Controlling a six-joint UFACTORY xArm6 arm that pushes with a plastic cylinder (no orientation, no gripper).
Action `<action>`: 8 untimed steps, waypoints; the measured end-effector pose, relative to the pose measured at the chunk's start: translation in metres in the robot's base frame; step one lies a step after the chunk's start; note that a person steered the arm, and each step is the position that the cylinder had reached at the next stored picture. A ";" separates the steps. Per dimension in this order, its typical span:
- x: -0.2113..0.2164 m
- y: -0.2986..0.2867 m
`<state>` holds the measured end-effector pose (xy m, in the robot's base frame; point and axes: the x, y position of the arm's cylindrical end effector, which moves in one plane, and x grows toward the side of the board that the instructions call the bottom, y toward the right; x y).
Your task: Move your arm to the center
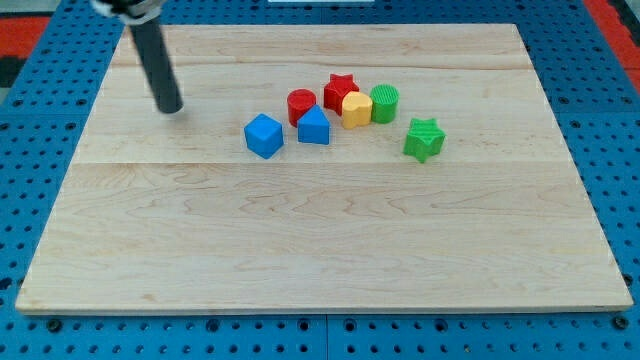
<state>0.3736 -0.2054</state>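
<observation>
My tip (pixel 171 108) is moving just over the wooden board (pixel 300 240) in the upper left part of the view, well to the left of all the blocks. The blocks sit in a cluster right of centre, toward the top. A blue cube (pixel 264 136) is nearest my tip. A blue triangular block (pixel 313 127) is just right of it, touching a red cylinder (pixel 301 104). A red star (pixel 340 91), a yellow block (pixel 356 109) and a green cylinder (pixel 384 103) stand in a row. A green star (pixel 424 139) sits apart on the right.
The board lies on a blue perforated base (pixel 40 120). A red area (pixel 25 30) shows at the view's top left corner and another at the top right.
</observation>
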 end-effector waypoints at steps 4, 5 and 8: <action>0.155 0.119; 0.137 0.193; 0.078 0.250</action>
